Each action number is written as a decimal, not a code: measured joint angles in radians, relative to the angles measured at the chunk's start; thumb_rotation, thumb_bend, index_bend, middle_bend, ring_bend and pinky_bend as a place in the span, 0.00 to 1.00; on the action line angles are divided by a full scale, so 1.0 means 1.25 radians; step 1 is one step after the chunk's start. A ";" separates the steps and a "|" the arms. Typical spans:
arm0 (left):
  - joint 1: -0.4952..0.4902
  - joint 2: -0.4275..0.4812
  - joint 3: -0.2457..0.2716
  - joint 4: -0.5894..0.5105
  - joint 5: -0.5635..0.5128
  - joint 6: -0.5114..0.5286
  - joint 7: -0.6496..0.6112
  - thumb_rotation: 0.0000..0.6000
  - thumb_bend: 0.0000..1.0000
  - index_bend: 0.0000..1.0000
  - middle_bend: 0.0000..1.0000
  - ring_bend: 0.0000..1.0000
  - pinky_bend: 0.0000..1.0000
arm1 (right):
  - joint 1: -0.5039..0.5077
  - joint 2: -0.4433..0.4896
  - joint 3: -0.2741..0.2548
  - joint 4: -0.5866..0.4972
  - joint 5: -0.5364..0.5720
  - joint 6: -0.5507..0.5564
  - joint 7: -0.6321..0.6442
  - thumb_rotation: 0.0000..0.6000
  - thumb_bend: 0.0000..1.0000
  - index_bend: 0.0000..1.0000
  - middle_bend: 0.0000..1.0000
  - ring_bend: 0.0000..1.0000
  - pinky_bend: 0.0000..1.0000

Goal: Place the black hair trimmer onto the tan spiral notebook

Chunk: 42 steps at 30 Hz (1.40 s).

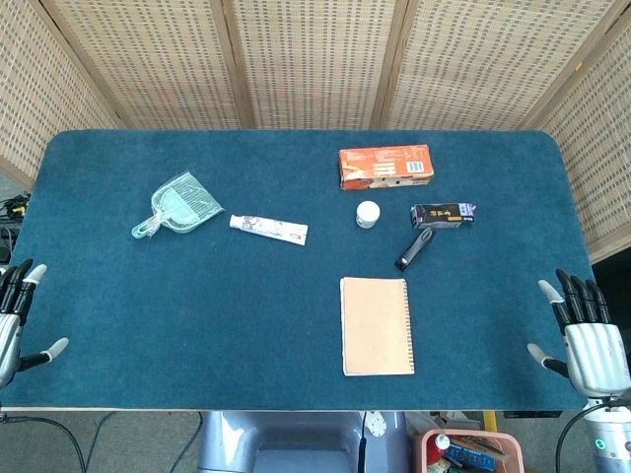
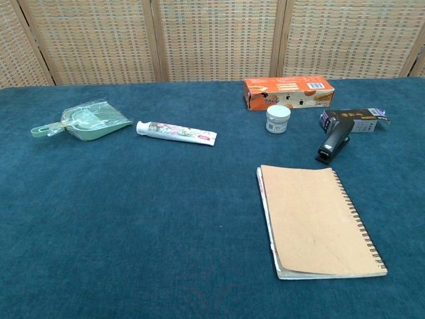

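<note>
The black hair trimmer (image 1: 415, 248) (image 2: 334, 144) lies slanted on the blue table, just beyond the far right corner of the tan spiral notebook (image 1: 376, 325) (image 2: 315, 219). The notebook lies flat and closed, its spiral on the right. My left hand (image 1: 14, 315) rests at the table's near left edge, fingers spread, holding nothing. My right hand (image 1: 587, 330) sits at the near right edge, fingers apart and empty. Neither hand shows in the chest view.
An orange box (image 1: 385, 167) (image 2: 287, 92) lies at the back. A small white jar (image 1: 367, 214) (image 2: 278, 119) and a dark box (image 1: 443, 214) (image 2: 354, 121) flank the trimmer. A toothpaste tube (image 1: 268, 229) (image 2: 176, 133) and a green dustpan set (image 1: 177, 205) (image 2: 83, 122) lie to the left.
</note>
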 measured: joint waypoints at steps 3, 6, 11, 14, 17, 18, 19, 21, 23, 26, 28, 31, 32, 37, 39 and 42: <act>0.000 0.000 0.000 -0.004 0.002 -0.002 0.006 1.00 0.02 0.00 0.00 0.00 0.00 | -0.005 0.003 0.008 0.010 0.001 -0.005 0.020 1.00 0.00 0.00 0.00 0.00 0.00; 0.001 -0.002 0.002 -0.006 0.006 -0.004 0.010 1.00 0.02 0.00 0.00 0.00 0.00 | -0.009 0.005 0.018 0.020 0.003 -0.010 0.031 1.00 0.00 0.00 0.00 0.00 0.00; -0.003 -0.003 0.001 -0.002 0.004 -0.014 0.007 1.00 0.02 0.00 0.00 0.00 0.00 | 0.000 0.001 0.025 0.030 -0.010 -0.028 0.033 1.00 0.00 0.00 0.00 0.00 0.00; -0.009 -0.006 -0.003 0.002 -0.006 -0.027 0.007 1.00 0.02 0.00 0.00 0.00 0.00 | 0.030 -0.005 0.029 0.054 -0.027 -0.064 0.033 1.00 0.00 0.00 0.00 0.00 0.00; -0.019 -0.010 -0.009 0.008 -0.019 -0.048 0.007 1.00 0.02 0.00 0.00 0.00 0.00 | 0.081 -0.015 0.036 0.093 -0.047 -0.129 0.040 1.00 0.00 0.00 0.00 0.00 0.00; -0.022 -0.011 -0.010 0.009 -0.023 -0.056 0.005 1.00 0.02 0.00 0.00 0.00 0.00 | 0.100 -0.019 0.037 0.107 -0.055 -0.153 0.045 1.00 0.00 0.00 0.00 0.00 0.00; -0.026 -0.012 -0.012 0.012 -0.030 -0.065 0.004 1.00 0.02 0.00 0.00 0.00 0.00 | 0.120 -0.023 0.038 0.122 -0.064 -0.179 0.052 1.00 0.00 0.00 0.00 0.00 0.00; -0.033 -0.015 -0.016 0.016 -0.041 -0.077 0.004 1.00 0.02 0.00 0.00 0.00 0.00 | 0.175 -0.037 0.039 0.165 -0.089 -0.243 0.070 1.00 0.00 0.00 0.00 0.00 0.00; -0.039 -0.021 -0.022 0.021 -0.051 -0.085 0.011 1.00 0.02 0.00 0.00 0.00 0.00 | 0.235 -0.060 0.040 0.221 -0.117 -0.300 0.091 1.00 0.00 0.00 0.00 0.00 0.00; -0.045 -0.031 -0.028 0.030 -0.063 -0.092 0.020 1.00 0.02 0.00 0.00 0.00 0.00 | 0.309 -0.105 0.041 0.314 -0.153 -0.350 0.123 1.00 0.00 0.00 0.00 0.00 0.00; -0.048 -0.036 -0.033 0.037 -0.078 -0.099 0.024 1.00 0.02 0.00 0.00 0.00 0.00 | 0.341 -0.137 0.041 0.374 -0.169 -0.378 0.142 1.00 0.00 0.01 0.00 0.00 0.00; -0.053 -0.043 -0.044 0.049 -0.107 -0.111 0.024 1.00 0.02 0.00 0.00 0.00 0.00 | 0.387 -0.192 0.037 0.480 -0.198 -0.411 0.176 1.00 0.02 0.03 0.00 0.00 0.00; -0.055 -0.045 -0.047 0.054 -0.116 -0.115 0.025 1.00 0.02 0.00 0.00 0.00 0.00 | 0.404 -0.214 0.033 0.523 -0.211 -0.419 0.188 1.00 0.03 0.04 0.00 0.00 0.00; -0.069 -0.054 -0.063 0.075 -0.156 -0.147 0.026 1.00 0.02 0.00 0.00 0.00 0.00 | 0.471 -0.300 0.001 0.691 -0.269 -0.445 0.231 1.00 0.08 0.06 0.01 0.00 0.00; -0.073 -0.055 -0.065 0.079 -0.163 -0.156 0.025 1.00 0.02 0.00 0.00 0.00 0.00 | 0.499 -0.335 -0.018 0.756 -0.291 -0.463 0.243 1.00 0.10 0.07 0.01 0.00 0.00; -0.076 -0.055 -0.068 0.083 -0.172 -0.163 0.021 1.00 0.02 0.00 0.00 0.00 0.00 | 0.533 -0.381 -0.042 0.835 -0.314 -0.492 0.255 1.00 0.15 0.08 0.03 0.00 0.00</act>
